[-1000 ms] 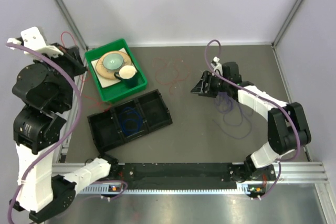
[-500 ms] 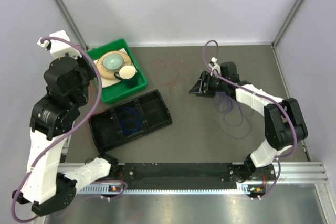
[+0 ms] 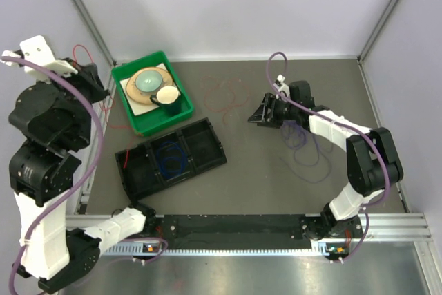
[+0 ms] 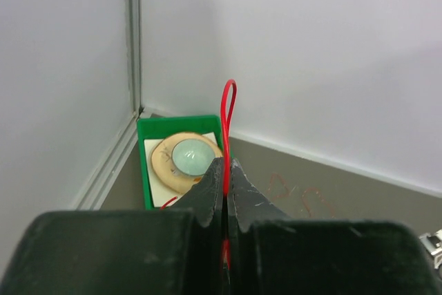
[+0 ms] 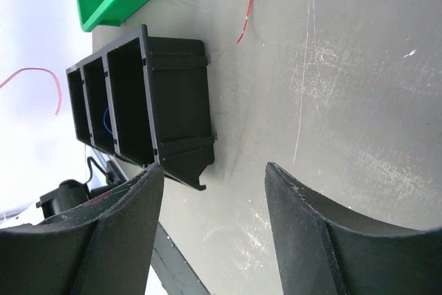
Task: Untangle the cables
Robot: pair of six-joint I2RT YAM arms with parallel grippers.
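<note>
Fingers (image 4: 211,191) of my left gripper (image 4: 225,170) are pressed tight together, w/ a red cable (image 4: 228,105) pinched betw. them. A narrow loop of it stands up past the tips, and a bit more red shows lower down in the slit. From the top view, the left gripper (image 3: 95,82) is up off the table at the far-left corner. The red cable (image 3: 84,49) arcs beside it near the wall post. Under me, far side, is a green bin (image 4: 146,170) w/ a round dish (image 4: 188,157) in it.

Right gripper (image 5: 214,169) is spread wide, nothing betw. the pads. It sits low over the table, facing the black tray (image 5: 176,101). In the top view the right gripper (image 3: 262,114) is mid-table, right of centre.

Other cables:
- Blue cable (image 3: 169,160) is coiled in the tray's middle compartment, approx. centred.
- Purple cable (image 3: 307,153) lies in loose loops on the table by my right forearm. Can't tell if it touches the arm.
- Faint red loops (image 3: 228,94) lie on the table betw. the green bin (image 3: 138,61) and the right gripper, apart from both.
- A red end (image 5: 252,1) lies on the table just off the bin in the right wrist view.

The black tray (image 3: 204,144) sits just near-side of the bin.
</note>
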